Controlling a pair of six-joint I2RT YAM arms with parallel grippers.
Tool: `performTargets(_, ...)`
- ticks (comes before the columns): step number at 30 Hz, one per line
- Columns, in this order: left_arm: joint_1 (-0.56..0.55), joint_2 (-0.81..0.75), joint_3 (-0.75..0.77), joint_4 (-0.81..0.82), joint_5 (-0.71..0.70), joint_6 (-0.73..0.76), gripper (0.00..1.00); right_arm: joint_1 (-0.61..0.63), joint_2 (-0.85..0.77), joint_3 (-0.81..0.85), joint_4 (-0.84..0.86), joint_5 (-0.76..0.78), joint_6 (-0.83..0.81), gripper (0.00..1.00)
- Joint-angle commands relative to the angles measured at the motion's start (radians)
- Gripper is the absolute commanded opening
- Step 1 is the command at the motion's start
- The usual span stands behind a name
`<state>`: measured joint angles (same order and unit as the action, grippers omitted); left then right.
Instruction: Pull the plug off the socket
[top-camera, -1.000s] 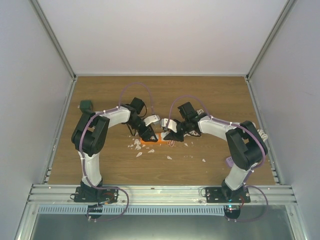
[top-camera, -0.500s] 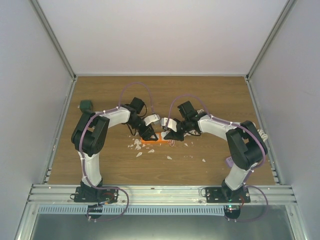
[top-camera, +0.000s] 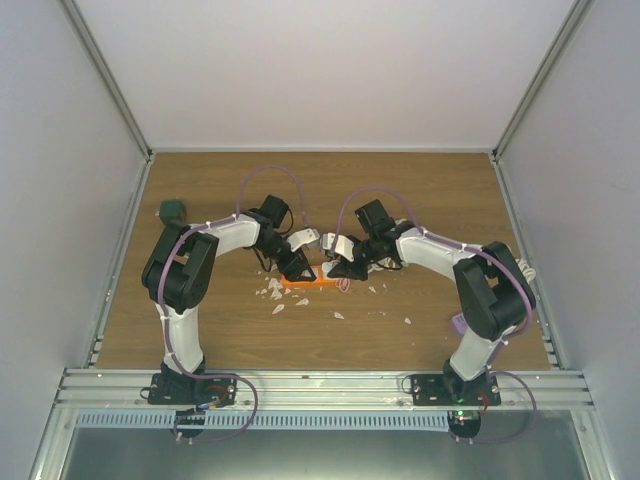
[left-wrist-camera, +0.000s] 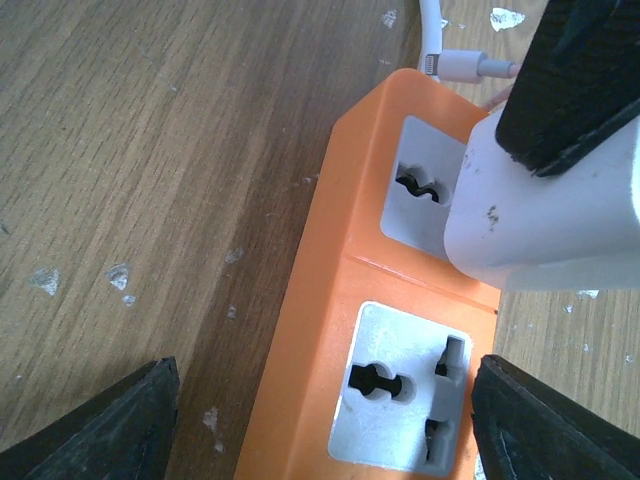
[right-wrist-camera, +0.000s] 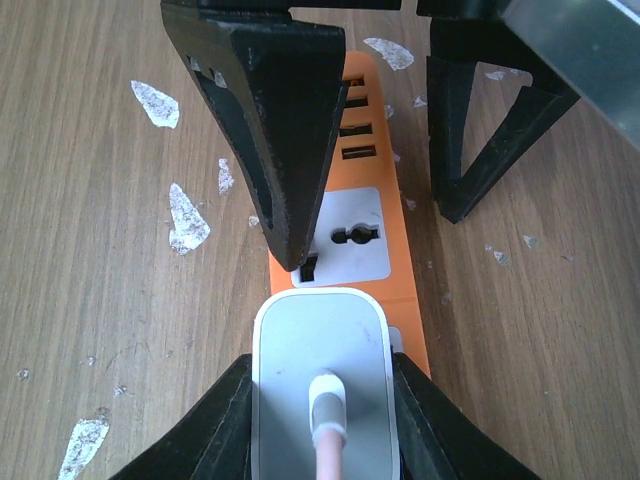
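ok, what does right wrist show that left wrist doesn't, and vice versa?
Right wrist only: USB ports, the cable leaving the charger plug, right gripper shut on it from both sides. Left wrist only: a Lightning connector beyond the orange power strip, the socket half hidden under the plug. Both: the strip, plug, one empty socket, left gripper open astride the strip.

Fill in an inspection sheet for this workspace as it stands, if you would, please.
Surface: brown wooden table.
Job's things: white plug seated in the orange power strip; the neighbouring socket is free.
Clutter: white flakes scattered around the strip; green object at far left.
Grippers: left claw open, straddling the strip; right claw shut on the plug.
Cables: cable leaves the plug; loose connector lies beside the strip.
Surroundings: white walls; metal rail in front.
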<state>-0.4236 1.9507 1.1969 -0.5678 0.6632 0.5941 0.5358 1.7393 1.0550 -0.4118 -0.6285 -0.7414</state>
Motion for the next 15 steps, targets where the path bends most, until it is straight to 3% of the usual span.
performTargets(1, 0.009, 0.055, -0.014, -0.041, -0.125, -0.022, 0.79, -0.001, -0.05, 0.031, 0.005, -0.002, 0.028, 0.04)
performTargets(15, 0.021, 0.055, -0.015, -0.048, -0.134, -0.013, 0.79, -0.011, -0.088, 0.023, -0.01, 0.004, 0.04, 0.04)
